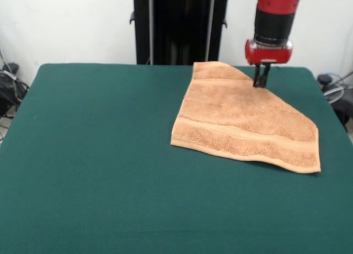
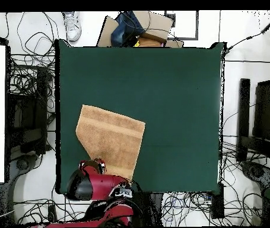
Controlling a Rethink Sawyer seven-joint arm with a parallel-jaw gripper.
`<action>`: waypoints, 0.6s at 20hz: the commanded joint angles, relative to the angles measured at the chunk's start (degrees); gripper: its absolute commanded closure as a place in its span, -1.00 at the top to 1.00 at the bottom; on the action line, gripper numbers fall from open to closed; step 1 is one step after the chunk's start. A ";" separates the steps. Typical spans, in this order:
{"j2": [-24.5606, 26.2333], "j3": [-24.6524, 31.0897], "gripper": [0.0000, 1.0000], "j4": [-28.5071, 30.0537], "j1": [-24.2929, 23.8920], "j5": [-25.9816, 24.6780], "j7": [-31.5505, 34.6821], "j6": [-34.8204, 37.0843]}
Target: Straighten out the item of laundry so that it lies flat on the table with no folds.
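Green felt of the bench (image 1: 88, 171) fills the foreground of the front view, bare up to the towel (image 1: 242, 127). That towel, a light orange-tan terry cloth, lies toward the robot's side of the bench, right of centre in the front view and at the lower left in the overhead view (image 2: 110, 139). A woven band runs along its near edge. Its outline is not square: the far right side runs as one long slanted edge, which suggests a corner is turned under or over there, though the fold itself is hard to make out.

Red and black, the arm comes down over the towel's far edge, and the tool (image 1: 261, 77) stands upright with its tips on or just above the cloth beside that slanted edge. Its two dark fingers stand close together, narrow; whether they pinch any cloth I cannot tell.

Terry of this kind is likely light, soft and limp, so it should drape and drag rather than slide stiffly, and the felt may grip it. A sensible hold is a pinch on the top layer at the slanted edge, close to the folded corner, then a low pull outward so the layer unrolls without bunching the rest
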 commanded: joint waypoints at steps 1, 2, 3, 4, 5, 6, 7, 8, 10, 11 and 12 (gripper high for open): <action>-4.99 2.40 -1.00 0.33 -2.45 5.05 15.53 6.38; -5.67 2.83 -1.00 0.40 -2.89 5.09 15.44 7.15; -6.36 2.84 -1.00 0.33 -3.09 5.39 15.32 8.07; -7.01 2.42 -1.00 -0.08 -2.99 5.82 14.99 9.11; -7.65 2.00 -1.00 -0.48 -2.89 6.25 14.67 10.15; -7.65 2.12 -1.00 -0.93 -3.27 6.32 14.39 10.66; -7.61 1.90 -1.00 -1.31 -3.47 6.47 14.18 11.03; -7.54 1.53 -1.00 -1.97 -3.55 6.60 13.73 11.48; -7.04 1.56 -1.00 -3.14 -4.62 6.59 13.04 11.98; -6.75 1.77 -1.00 -3.79 -5.41 6.45 12.61 12.19; -6.33 1.97 -1.00 -4.54 -6.04 6.37 12.16 12.38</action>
